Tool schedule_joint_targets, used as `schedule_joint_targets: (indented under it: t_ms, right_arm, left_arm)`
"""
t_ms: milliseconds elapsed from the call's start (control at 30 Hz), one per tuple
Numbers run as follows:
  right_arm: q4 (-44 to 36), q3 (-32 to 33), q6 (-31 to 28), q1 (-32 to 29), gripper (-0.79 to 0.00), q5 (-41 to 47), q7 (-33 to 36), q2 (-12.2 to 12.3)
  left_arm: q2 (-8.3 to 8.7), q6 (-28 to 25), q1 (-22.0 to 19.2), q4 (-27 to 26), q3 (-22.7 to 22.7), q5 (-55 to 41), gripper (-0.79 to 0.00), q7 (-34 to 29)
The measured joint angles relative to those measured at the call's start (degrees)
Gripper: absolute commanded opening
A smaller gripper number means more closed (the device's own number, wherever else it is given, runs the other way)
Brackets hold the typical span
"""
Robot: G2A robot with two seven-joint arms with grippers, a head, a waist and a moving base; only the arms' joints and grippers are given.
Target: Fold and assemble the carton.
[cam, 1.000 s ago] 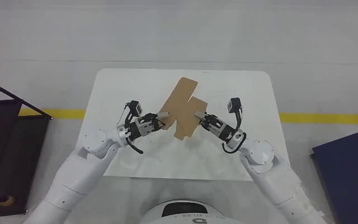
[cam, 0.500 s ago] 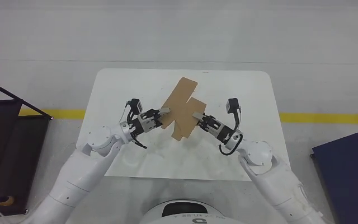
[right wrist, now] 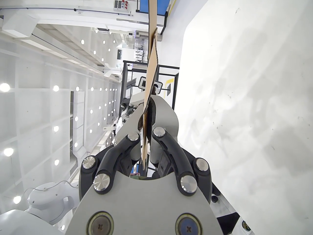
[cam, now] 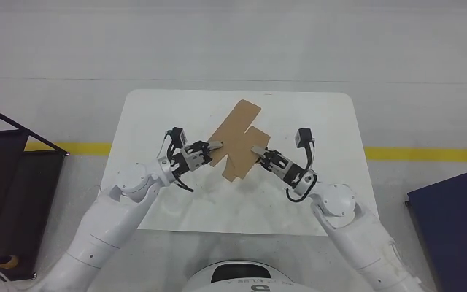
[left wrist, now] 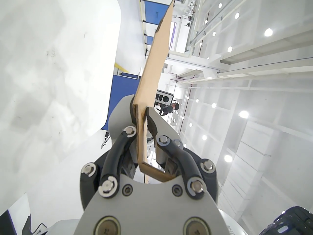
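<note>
Cardboard carton (cam: 237,142) flat except for a bent end flap: you look to be at start of folding. Your left jaws clamped on its left edge, right jaws clamped on its right edge. Forearms angle inward, wrists facing each other. Carton held between them over middle of worktop (cam: 314,197), far flap pointing away. Next move likely needs one side anchored while other swings panel about crease.

You get bright, even light from round ceiling lamps (left wrist: 268,32); the white rounded bench (cam: 314,124) glares slightly, the flat brown cardboard carton (cam: 237,142) casts only a soft shadow, and wrist views bow at their edges.
</note>
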Motion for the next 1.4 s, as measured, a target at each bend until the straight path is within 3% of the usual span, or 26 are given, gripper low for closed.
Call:
schedule_joint_targets:
  t_ms: [167, 300, 467, 567, 733, 900, 1100, 1300, 1400]
  right_arm:
    - [-0.63, 1.12, -0.64, -0.71, 0.0, 1.1, 0.14, 0.03]
    - [-2.74, 4.55, -3.67, -3.45, 0.0, 2.25, 0.41, 0.51]
    - [-5.9, 8.95, -7.31, -8.05, 0.0, 2.99, 0.37, 1.11]
    - [-8.05, 10.74, -8.99, -10.62, 0.0, 2.51, 0.1, 1.34]
    - [-11.39, 12.27, -10.96, -14.16, 0.0, -1.18, -1.59, 1.52]
    - [-12.96, 11.79, -10.49, -15.47, 0.0, -8.35, -6.36, 1.32]
    - [-11.04, 7.11, -10.69, -12.8, 0.0, -19.75, -16.12, 0.22]
    - [-8.2, 1.46, -9.49, -9.94, 0.0, -29.17, -22.3, -0.96]
    - [-6.88, 0.17, -9.9, -8.57, 0.0, -28.86, -22.18, -1.33]
  left_arm:
    - [-0.46, 2.95, 0.09, 1.63, -1.01, -7.92, -0.785, -2.94]
    - [-0.8, 9.61, -0.48, 5.52, -3.63, -23.58, -0.785, -8.45]
    - [-1.16, 17.66, -1.22, 8.76, -5.58, -36.07, -0.785, -11.89]
    - [-1.63, 25.75, -1.78, 10.74, -5.64, -46.22, -0.785, -14.13]
    - [-2.71, 45.44, -3.84, 15.53, -3.6, -67.4, -0.785, -13.27]
    - [-3.59, 55.22, -5.38, 18.87, 0.3, -83.13, -0.785, -6.84]
    - [-2.22, 55.15, -7.45, 18.69, 9.55, -106.8, -0.785, 10.32]
    - [-0.18, 55.15, -8.37, 17.46, 13.35, -131.68, -0.785, 26.46]
    - [0.29, 55.16, -7.37, 16.34, 14.12, -137.91, -0.785, 31.46]
